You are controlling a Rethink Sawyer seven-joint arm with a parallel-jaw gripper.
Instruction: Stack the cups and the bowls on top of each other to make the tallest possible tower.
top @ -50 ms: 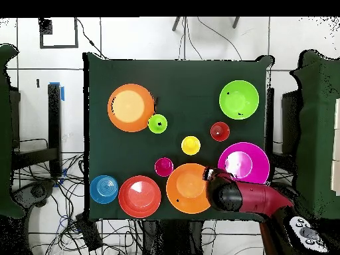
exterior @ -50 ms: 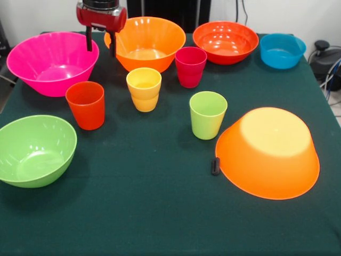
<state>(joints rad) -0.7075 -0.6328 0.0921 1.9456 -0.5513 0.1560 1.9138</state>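
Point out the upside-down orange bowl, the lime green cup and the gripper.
upside-down orange bowl (exterior @ -50 ms: 274,133), front view, its flat base.
lime green cup (exterior @ -50 ms: 206,121), front view, outer wall.
gripper (exterior @ -50 ms: 100,41), front view, between the fingertips.

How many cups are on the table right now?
4, all upright mid-table: orange-red cup beside the pink bowl, yellow cup, crimson cup, lime green cup. None appears hidden.

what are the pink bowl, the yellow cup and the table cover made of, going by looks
Pink bowl: likely glossy plastic, with bright highlights on its inner wall. Yellow cup: probably smooth plastic with a duller sheen, uniform colour, thin rim. Table cover: looks like dark green matte cloth, perhaps felt, showing no reflections.
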